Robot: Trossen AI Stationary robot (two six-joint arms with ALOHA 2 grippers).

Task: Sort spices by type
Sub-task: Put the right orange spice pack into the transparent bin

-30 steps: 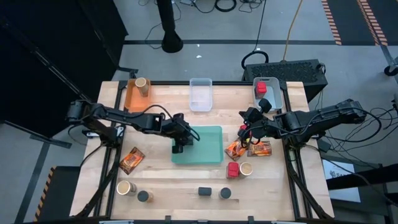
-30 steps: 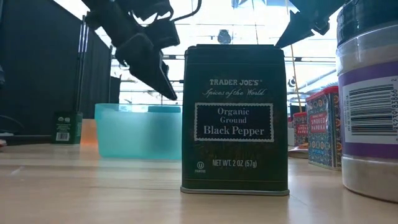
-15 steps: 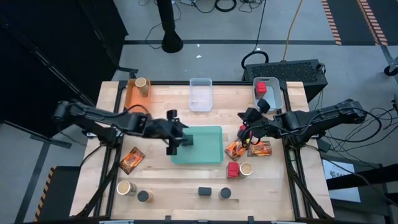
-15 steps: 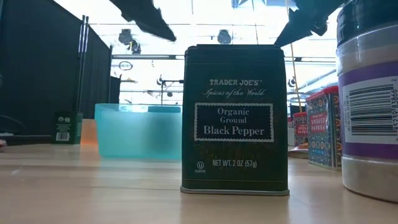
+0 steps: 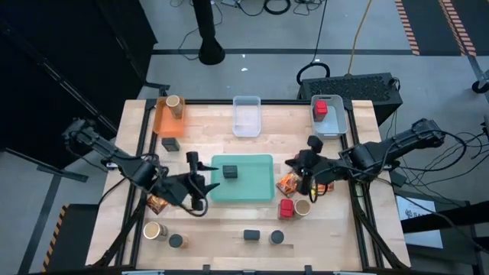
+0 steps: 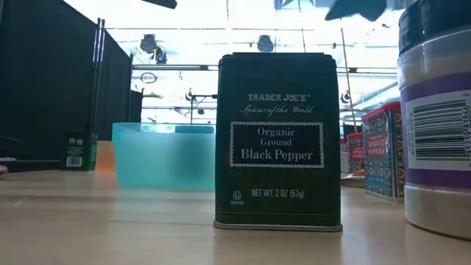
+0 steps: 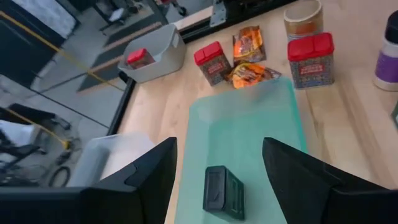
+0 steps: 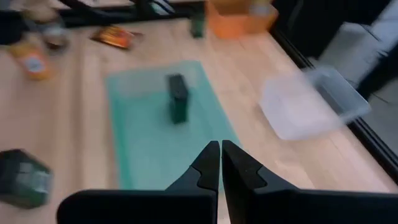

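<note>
Wooden tabletop (image 5: pixel 229 225) is seen carrying, at its left, the left hand (image 5: pixel 200 179), held with fingers spread and empty just beside the teal tray (image 5: pixel 256 187). On that tray a dark grey block (image 5: pixel 230 172) is laid alone. Further right, the right hand (image 5: pixel 306 177) is held closed and empty above the orange-red packets (image 5: pixel 289 183).

A lab or studio is suggested: around the wooden table (image 5: pixel 229 229), black curtains (image 6: pixel 44 88), floor cables (image 5: pixel 336 46) and ceiling lights (image 6: pixel 265 44) are seen.
</note>
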